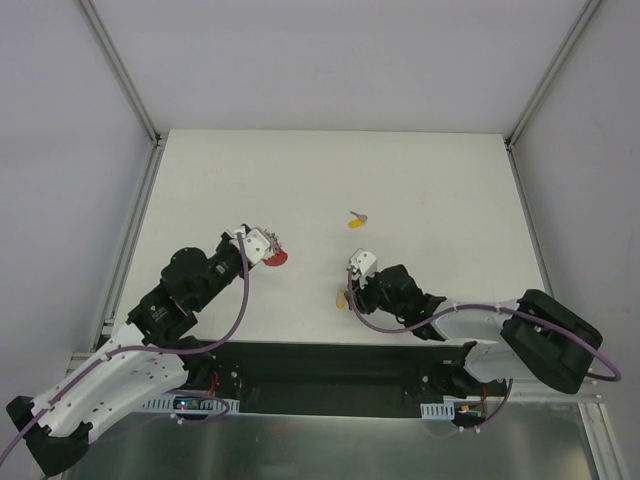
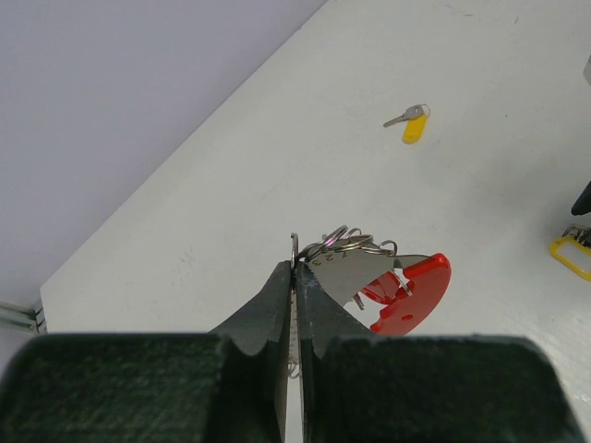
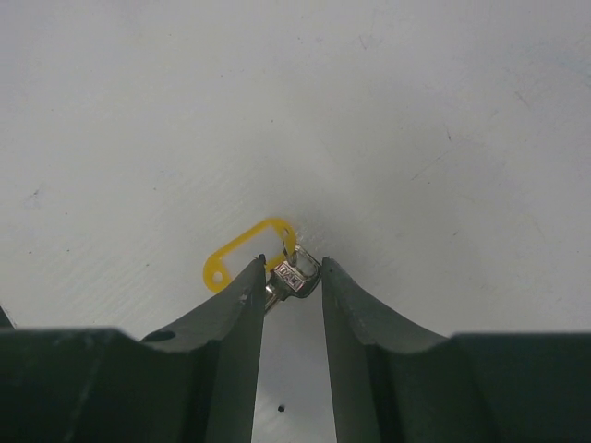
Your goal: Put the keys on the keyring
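Note:
My left gripper (image 1: 268,243) (image 2: 296,268) is shut on a small metal ring of the keyring (image 2: 411,293), a bunch with a red curved piece, a flat silver tag and several wire rings; it also shows in the top view (image 1: 276,259). My right gripper (image 1: 350,285) (image 3: 292,268) is low at the table with its fingers closed in on the silver head of a key (image 3: 294,275). That key's yellow tag (image 3: 245,251) lies flat just beyond the left finger. A second yellow-headed key (image 1: 357,220) (image 2: 413,123) lies loose farther back on the table.
The white table (image 1: 430,190) has grey walls behind and at both sides, with metal rails along its edges. A black strip runs along the near edge by the arm bases.

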